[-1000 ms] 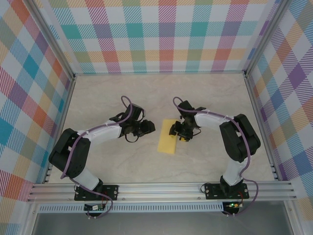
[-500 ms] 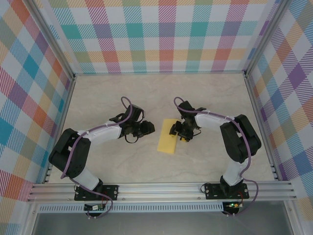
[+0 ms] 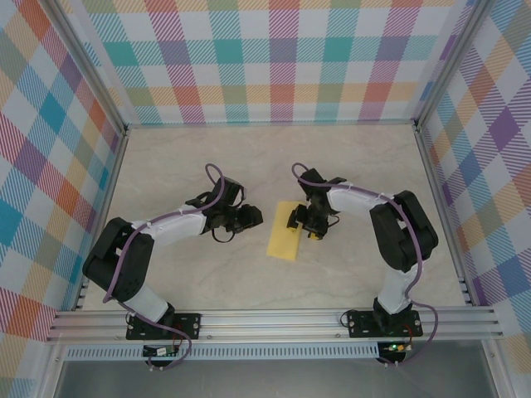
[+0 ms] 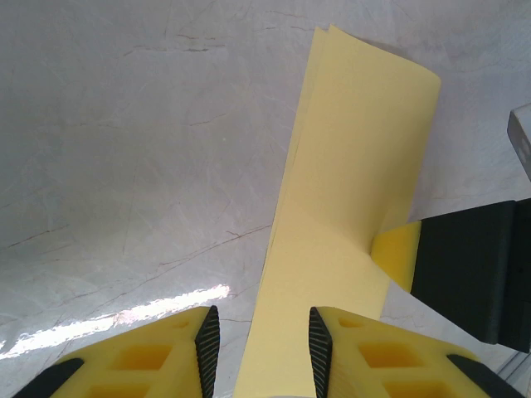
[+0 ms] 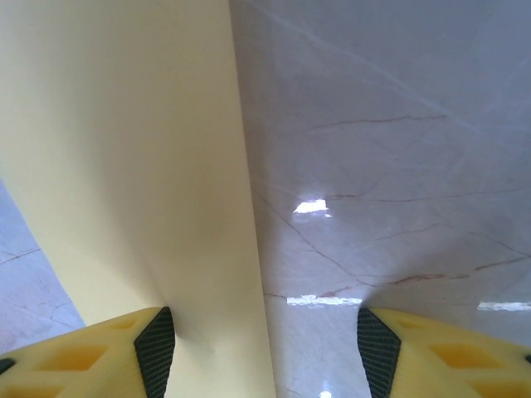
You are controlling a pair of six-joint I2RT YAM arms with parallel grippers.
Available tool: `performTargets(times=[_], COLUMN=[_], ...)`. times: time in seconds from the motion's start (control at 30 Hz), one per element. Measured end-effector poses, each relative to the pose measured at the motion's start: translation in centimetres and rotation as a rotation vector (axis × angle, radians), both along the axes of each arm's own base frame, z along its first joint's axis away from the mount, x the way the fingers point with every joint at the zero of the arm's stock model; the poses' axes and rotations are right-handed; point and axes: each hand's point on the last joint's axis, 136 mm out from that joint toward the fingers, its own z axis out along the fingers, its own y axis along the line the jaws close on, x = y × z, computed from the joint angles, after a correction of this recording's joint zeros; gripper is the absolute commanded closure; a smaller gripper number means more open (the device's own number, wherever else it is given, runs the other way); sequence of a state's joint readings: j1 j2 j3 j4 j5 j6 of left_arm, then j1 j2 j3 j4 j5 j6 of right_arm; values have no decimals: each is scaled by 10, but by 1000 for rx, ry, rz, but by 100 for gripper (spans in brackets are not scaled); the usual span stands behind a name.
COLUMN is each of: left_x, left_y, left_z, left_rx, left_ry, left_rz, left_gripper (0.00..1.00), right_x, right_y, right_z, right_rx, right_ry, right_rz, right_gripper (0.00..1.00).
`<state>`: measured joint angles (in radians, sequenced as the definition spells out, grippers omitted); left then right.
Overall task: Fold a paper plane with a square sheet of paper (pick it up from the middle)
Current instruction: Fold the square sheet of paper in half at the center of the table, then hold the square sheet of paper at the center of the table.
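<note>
Top external view: the square sheet of paper (image 3: 284, 233) lies flat on the bench (image 3: 357, 166) as a narrow yellow oblong between the two arms, loose on the surface and not in any tray or holder. The left hand (image 3: 250, 217) stands just beside its left long edge, and the right hand (image 3: 296, 220) sits at its far right edge. Left wrist view: the left hand (image 4: 259, 352) is partly open with nothing clamped, and the sheet (image 4: 348, 166) runs away from the gap between its pads. Doubled layers show at the far end of the sheet. One yellow fingertip (image 4: 397, 251) of the right hand touches the right edge, where the paper dimples. Right wrist view: the right hand (image 5: 265, 356) is spread wide and grips nothing. Its left finger (image 5: 124, 348) meets the sheet (image 5: 124, 166), whose long edge passes between the pads, with bare bench (image 5: 373, 124) to the right. Assessment: the step in hand appears to be setting the lengthwise fold before the nose corners are turned in. To do this well, one hand should pin the sheet while the other presses along the crease with light contact. The layered edges need to stay aligned, since thin paper is likely to slide on this glossy surface.
</note>
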<state>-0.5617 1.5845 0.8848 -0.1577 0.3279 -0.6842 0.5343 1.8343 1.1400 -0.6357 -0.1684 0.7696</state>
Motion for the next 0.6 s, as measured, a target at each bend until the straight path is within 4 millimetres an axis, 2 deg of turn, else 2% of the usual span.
performTargets(times=[0.6], left_x=[0], left_y=[0], left_z=[0], left_rx=[-2], left_ry=[2], left_rz=[-2], left_gripper=[64], right_x=[-1], right_y=[1], right_z=[-2], right_rx=[-45], right_ry=[21], right_rz=[25], right_gripper=[34])
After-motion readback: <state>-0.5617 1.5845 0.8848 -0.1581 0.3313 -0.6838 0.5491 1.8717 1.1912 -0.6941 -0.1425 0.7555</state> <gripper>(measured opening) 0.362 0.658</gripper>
